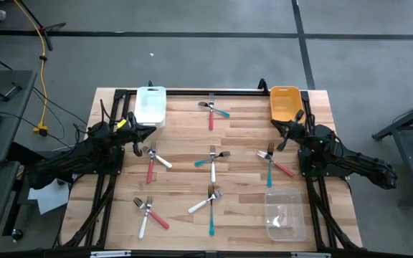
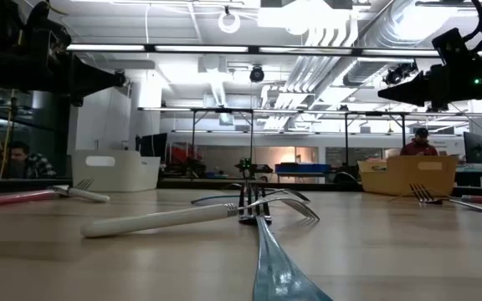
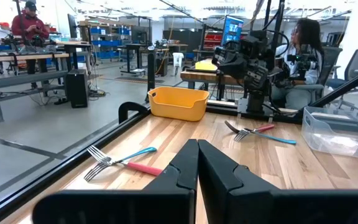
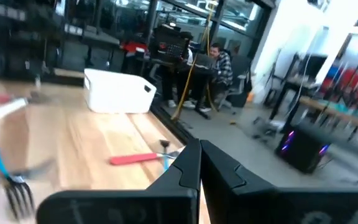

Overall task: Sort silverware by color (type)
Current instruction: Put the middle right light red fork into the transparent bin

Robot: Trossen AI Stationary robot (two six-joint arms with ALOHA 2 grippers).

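Observation:
Several small forks with red-pink, teal or white handles lie flat on the wooden table in crossed pairs: red and teal point(image 1: 214, 111) near the far edge, red and white point(image 1: 154, 162) on the left, white and teal point(image 1: 212, 159) in the middle, teal and red point(image 1: 274, 163) on the right, white and red point(image 1: 149, 212) and white and teal point(image 1: 209, 203) near the front. My left gripper point(image 1: 139, 140) hovers shut by the left pair, its fingers point(image 3: 185, 165) together. My right gripper point(image 1: 285, 140) hovers shut beside the right pair, fingers point(image 4: 188, 163) together.
A white bin point(image 1: 150, 105) stands at the far left, an orange bin point(image 1: 284, 102) at the far right and a clear bin point(image 1: 285, 215) at the near right. A black rail point(image 1: 206, 91) borders the far edge. People sit at desks beyond the table point(image 4: 216, 61).

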